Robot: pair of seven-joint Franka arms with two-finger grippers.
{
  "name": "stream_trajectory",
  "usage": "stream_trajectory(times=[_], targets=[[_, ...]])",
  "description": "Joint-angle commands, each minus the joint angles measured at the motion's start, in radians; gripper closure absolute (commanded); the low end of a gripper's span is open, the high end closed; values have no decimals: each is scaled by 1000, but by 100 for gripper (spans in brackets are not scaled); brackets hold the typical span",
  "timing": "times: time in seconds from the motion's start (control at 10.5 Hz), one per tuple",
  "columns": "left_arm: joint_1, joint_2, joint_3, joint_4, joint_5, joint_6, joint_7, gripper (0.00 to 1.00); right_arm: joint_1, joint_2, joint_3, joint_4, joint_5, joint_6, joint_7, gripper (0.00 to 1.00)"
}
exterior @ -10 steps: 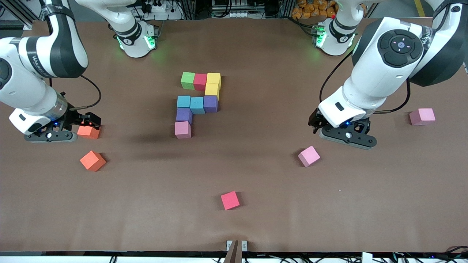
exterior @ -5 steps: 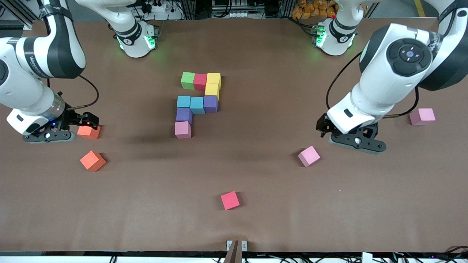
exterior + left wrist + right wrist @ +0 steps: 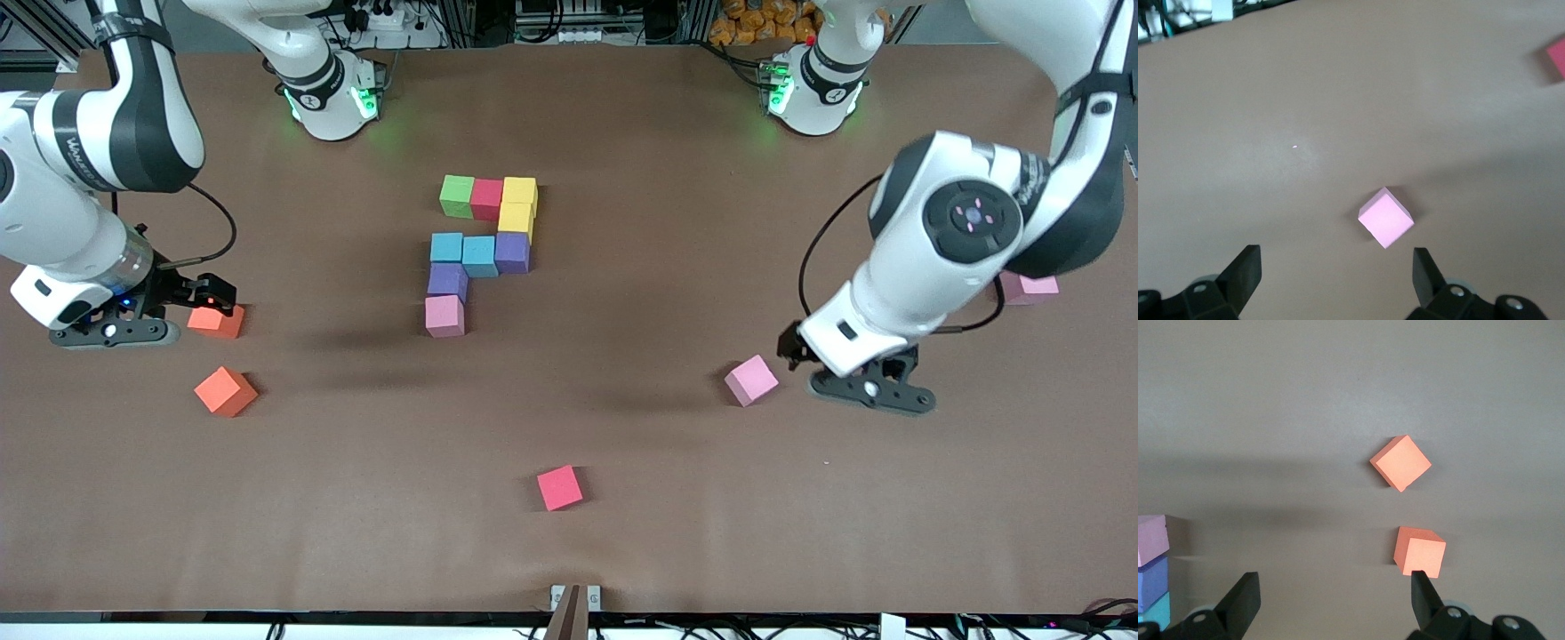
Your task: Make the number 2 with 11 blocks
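Brown bench [image 3: 622,533], front view: the partial number 2 [image 3: 480,253] lies mid-bench, well apart from both grippers. Left gripper [image 3: 805,356] hangs just beside a loose pink block [image 3: 751,380]; right gripper [image 3: 200,298] is by an orange cube [image 3: 216,321].

Left wrist view: fingers [image 3: 1248,270] spread wide, empty, pink block just ahead of them.

Right wrist view: fingers [image 3: 1245,597] wide, empty, one tip at the orange cube.

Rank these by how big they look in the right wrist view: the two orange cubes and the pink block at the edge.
1. and 2. The two orange cubes, one and the other, look about alike; no ranking between them.
3. Pink block, smallest as shown, but it is cut off by the picture's edge, so this is unsure.
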Motion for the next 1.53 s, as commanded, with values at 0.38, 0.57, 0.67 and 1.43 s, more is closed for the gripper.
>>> stream_trajectory(times=[0.38, 0.57, 0.67, 1.43], targets=[[49, 77, -9, -117, 6, 178, -320, 0, -17, 6, -60, 3, 18, 32, -112, 0], [38, 92, -9, -165, 19, 254, -349, 0, -50, 11, -62, -4, 18, 40, -164, 0], [20, 123, -9, -179, 41, 302, -347, 0, -70, 15, -64, -18, 18, 55, -222, 0], [24, 190, -9, -286, 111, 414, -469, 0, -107, 3, -64, 34, 51, -51, -261, 0]])
